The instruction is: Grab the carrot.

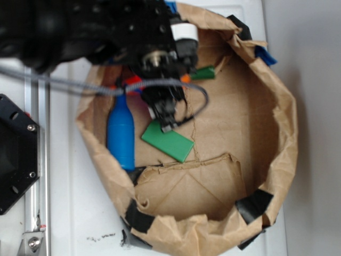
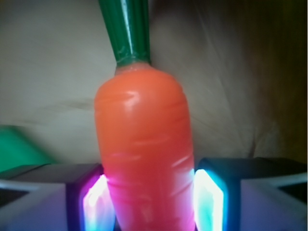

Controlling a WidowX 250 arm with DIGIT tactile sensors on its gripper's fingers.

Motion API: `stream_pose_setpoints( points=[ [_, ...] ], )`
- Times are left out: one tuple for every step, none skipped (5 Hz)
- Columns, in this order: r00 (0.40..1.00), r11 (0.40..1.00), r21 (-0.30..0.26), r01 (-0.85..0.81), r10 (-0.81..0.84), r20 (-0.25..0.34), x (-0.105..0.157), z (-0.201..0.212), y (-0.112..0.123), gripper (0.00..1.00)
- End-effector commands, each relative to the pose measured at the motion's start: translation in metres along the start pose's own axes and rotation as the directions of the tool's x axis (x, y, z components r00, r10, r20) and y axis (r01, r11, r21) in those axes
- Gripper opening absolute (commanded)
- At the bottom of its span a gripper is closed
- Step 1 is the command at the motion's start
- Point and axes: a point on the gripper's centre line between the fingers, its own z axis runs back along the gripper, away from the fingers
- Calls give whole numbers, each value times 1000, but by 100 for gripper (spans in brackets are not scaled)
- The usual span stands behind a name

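Wrist view: carrot (image 2: 143, 154) sits between my end effector (image 2: 147, 199) pads.
I judge both pads touch it; I'd squeeze evenly, then lift straight.

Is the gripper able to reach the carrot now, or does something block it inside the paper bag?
Probably yes. In the wrist view the carrot lies right between the gripper fingers, with nothing between them. The blue bottle and green block lie off to the side. The pads already touch the carrot.

No readable text, labels or numbers anywhere.
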Motion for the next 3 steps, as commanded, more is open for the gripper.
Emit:
stream_pose_setpoints(
  points=[
    [994, 992, -129, -5, 20, 111, 19, 98, -52, 0],
    [994, 989, -140, -40, 53, 92, 29, 100, -44, 0],
    [992, 990, -134, -42, 58, 113, 33, 98, -38, 0]
  ],
)
